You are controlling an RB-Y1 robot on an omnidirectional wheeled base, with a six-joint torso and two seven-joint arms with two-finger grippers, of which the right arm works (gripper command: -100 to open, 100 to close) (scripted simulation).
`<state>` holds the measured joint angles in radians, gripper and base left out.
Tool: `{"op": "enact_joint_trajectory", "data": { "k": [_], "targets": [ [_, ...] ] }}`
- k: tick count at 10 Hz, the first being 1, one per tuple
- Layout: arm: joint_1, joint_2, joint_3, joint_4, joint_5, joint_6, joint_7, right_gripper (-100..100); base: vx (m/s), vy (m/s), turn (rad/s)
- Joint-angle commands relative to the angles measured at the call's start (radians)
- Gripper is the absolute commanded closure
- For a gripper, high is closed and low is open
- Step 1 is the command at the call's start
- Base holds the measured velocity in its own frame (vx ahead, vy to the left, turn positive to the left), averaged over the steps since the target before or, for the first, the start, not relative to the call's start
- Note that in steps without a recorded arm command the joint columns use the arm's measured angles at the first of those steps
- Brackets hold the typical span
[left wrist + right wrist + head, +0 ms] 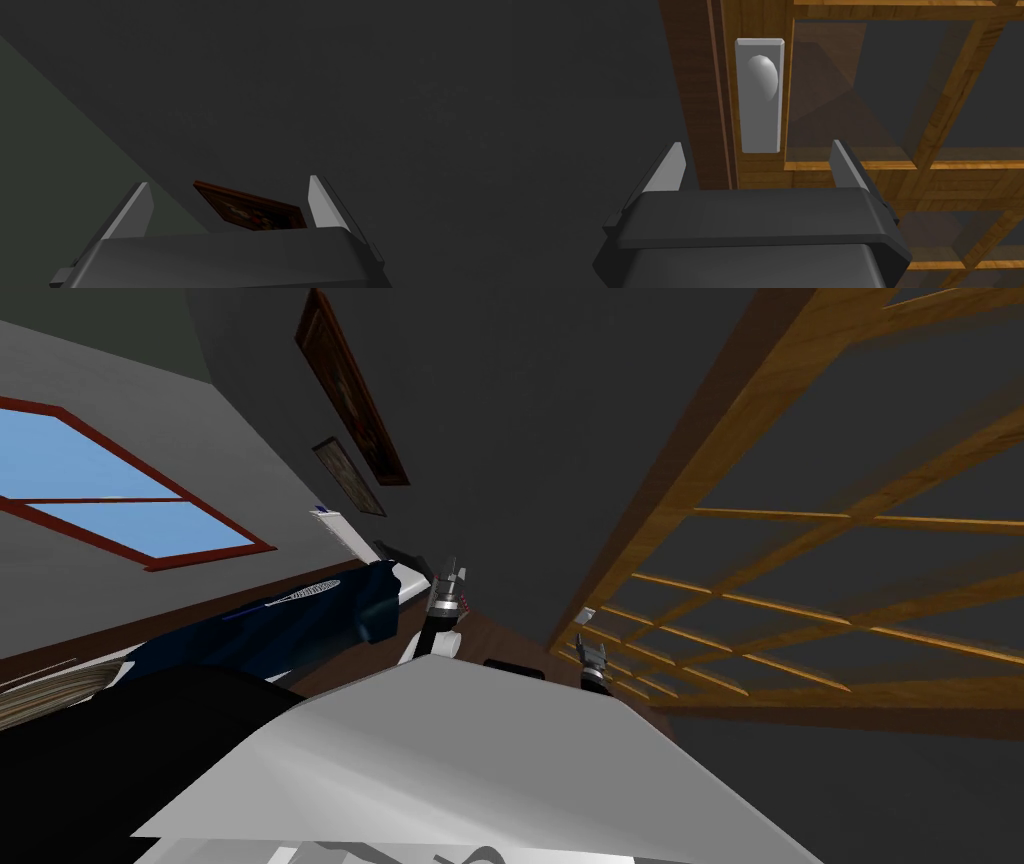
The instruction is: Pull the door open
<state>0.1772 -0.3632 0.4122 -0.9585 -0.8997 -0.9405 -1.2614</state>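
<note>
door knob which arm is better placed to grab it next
Right. The right gripper faces the grey knob on the door, its open fingers just short of the knob's plate and roughly in line with it. The left gripper, also open, is held away from the door.

The dark brown wooden floor point(500, 638) shows as a narrow strip. At its left edge stands furniture under a dark blue cover point(300, 618), white-patterned on top.

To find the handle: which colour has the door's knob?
The knob is light grey, like its plate; the right wrist view shows it best.
</note>
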Motion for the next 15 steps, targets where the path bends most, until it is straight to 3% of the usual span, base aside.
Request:
{"op": "enact_joint_trajectory", "data": {
  "k": [1, 5, 6, 7, 8, 9, 10, 15],
  "targets": [
    [-0.001, -0.011, -0.004, 0.024, -0.004, -0.012, -0.025, -100, 0.195, -0.001, 0.106],
    [0.009, -0.051, -0.018, 0.063, -0.02, -0.035, -0.084, -100, 0.213, -0.019, 0.1],
    [0.009, -0.051, -0.018, 0.063, -0.02, -0.035, -0.084, -100, 0.116, -0.008, 0.024],
    [0.014, -0.067, -0.024, 0.079, -0.026, -0.043, -0.107, -100, 0.162, -0.021, 0.105],
    [0.015, -0.072, -0.026, 0.084, -0.028, -0.046, -0.114, -100, 0.176, -0.024, 0.065],
    [0.021, -0.064, -0.019, 0.078, -0.025, -0.041, -0.105, -100, 0.044, 0.002, -0.017],
    [0.021, -0.064, -0.019, 0.078, -0.025, -0.041, -0.105, 100, -0.027, 0.013, 0.012],
    [0.021, -0.064, -0.019, 0.078, -0.025, -0.041, -0.105, 100, -0.006, -0.003, -0.002]
  ]
}}
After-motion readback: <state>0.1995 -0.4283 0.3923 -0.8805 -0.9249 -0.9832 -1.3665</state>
